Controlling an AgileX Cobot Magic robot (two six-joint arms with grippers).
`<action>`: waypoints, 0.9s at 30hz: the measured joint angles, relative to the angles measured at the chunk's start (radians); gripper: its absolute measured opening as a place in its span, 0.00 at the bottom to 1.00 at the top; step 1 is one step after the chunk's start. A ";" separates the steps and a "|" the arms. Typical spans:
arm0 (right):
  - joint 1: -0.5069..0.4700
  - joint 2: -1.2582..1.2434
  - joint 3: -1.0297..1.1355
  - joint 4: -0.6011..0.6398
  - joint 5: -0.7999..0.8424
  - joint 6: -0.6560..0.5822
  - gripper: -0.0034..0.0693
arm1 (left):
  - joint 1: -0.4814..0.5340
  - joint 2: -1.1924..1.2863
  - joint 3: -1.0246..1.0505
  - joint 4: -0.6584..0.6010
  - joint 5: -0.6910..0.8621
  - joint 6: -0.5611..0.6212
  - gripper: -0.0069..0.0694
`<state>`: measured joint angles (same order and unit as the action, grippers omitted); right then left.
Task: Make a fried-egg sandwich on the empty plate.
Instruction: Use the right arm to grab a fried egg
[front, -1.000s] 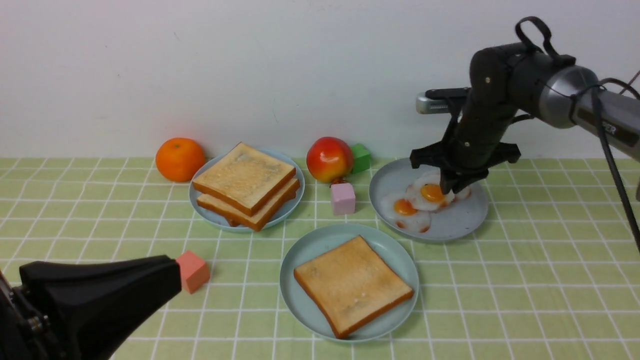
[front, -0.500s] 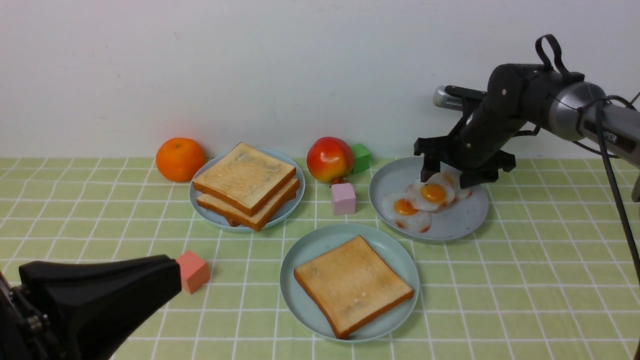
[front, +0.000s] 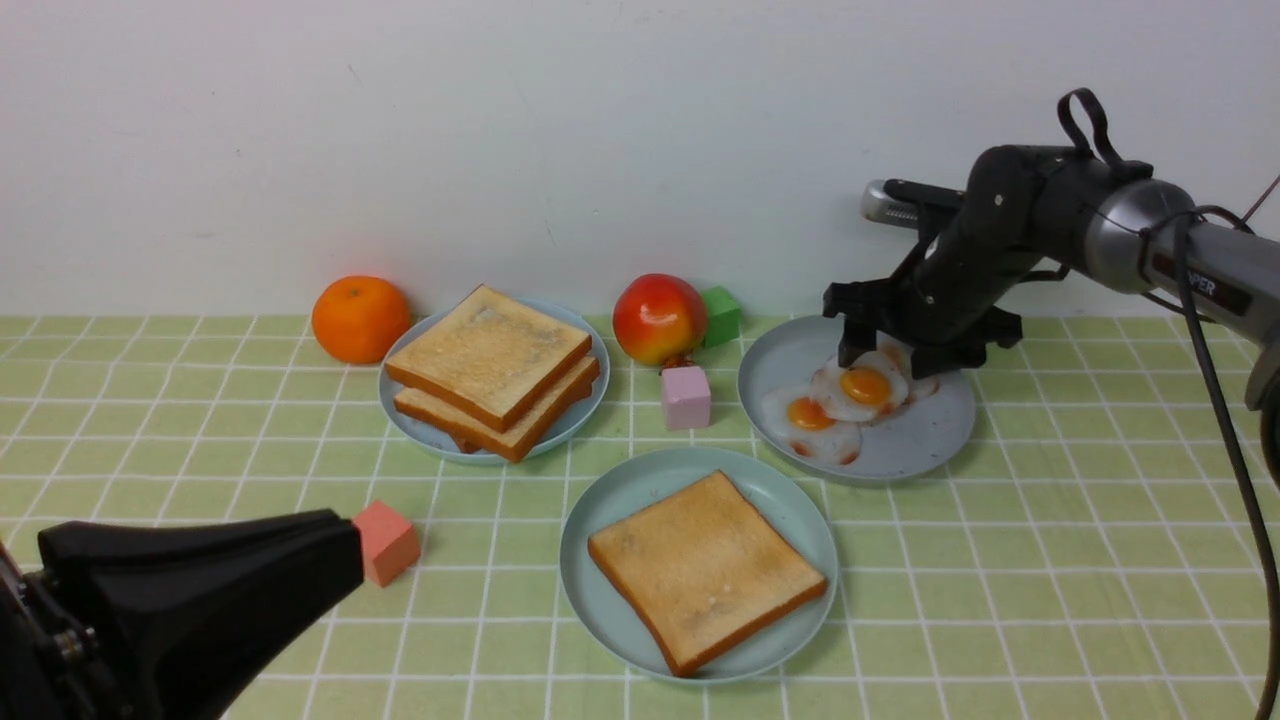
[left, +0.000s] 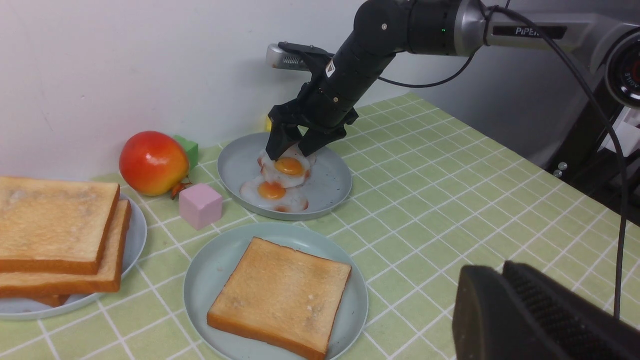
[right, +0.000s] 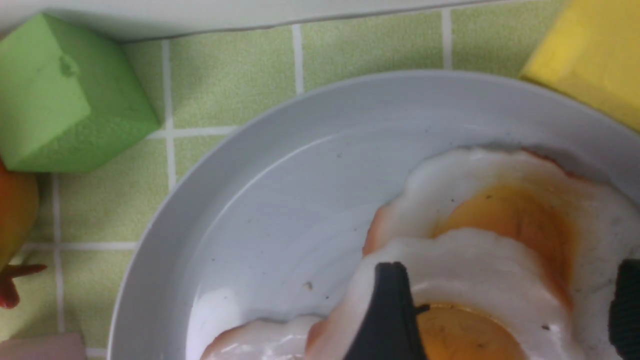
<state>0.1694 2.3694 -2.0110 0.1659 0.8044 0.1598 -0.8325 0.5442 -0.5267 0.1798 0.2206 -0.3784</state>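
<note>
The pale teal plate (front: 600, 500) at front centre holds one golden toast slice (front: 705, 570); both also show in the left wrist view, the plate (left: 200, 280) and the toast (left: 280, 297). Three fried eggs overlap on the greyer blue plate (front: 930, 445). The top egg (front: 866, 385) has an orange yolk. My right gripper (front: 885, 358) is open, low over the far side of the top egg (right: 465, 270), with its fingertips (right: 387, 310) on either side of it. My left gripper (front: 345, 545) is shut and empty at front left.
A light blue plate (front: 400, 420) at back left carries a stack of toast slices (front: 490, 370). An orange (front: 360, 318), an apple (front: 658, 318), a green cube (front: 720, 315), a pink cube (front: 686, 397) and a salmon cube (front: 385, 543) stand around. A yellow block (right: 590, 55) sits behind the egg plate.
My right arm has tilted and drawn its wrist back to the right; its fingers shifted from beside the yolk to the top egg's far side. The eggs and left arm have not moved.
</note>
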 joint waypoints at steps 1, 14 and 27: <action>0.000 0.000 0.000 0.000 0.004 -0.004 0.74 | 0.000 0.000 0.000 0.000 0.000 0.000 0.16; 0.000 -0.027 0.002 0.007 0.121 -0.119 0.07 | 0.000 0.000 0.000 0.000 0.000 0.000 0.17; 0.000 -0.115 0.002 -0.017 0.332 -0.227 0.03 | 0.000 0.000 0.000 0.000 0.000 0.000 0.18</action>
<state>0.1694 2.2541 -2.0086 0.1487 1.1363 -0.0672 -0.8325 0.5442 -0.5267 0.1798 0.2206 -0.3784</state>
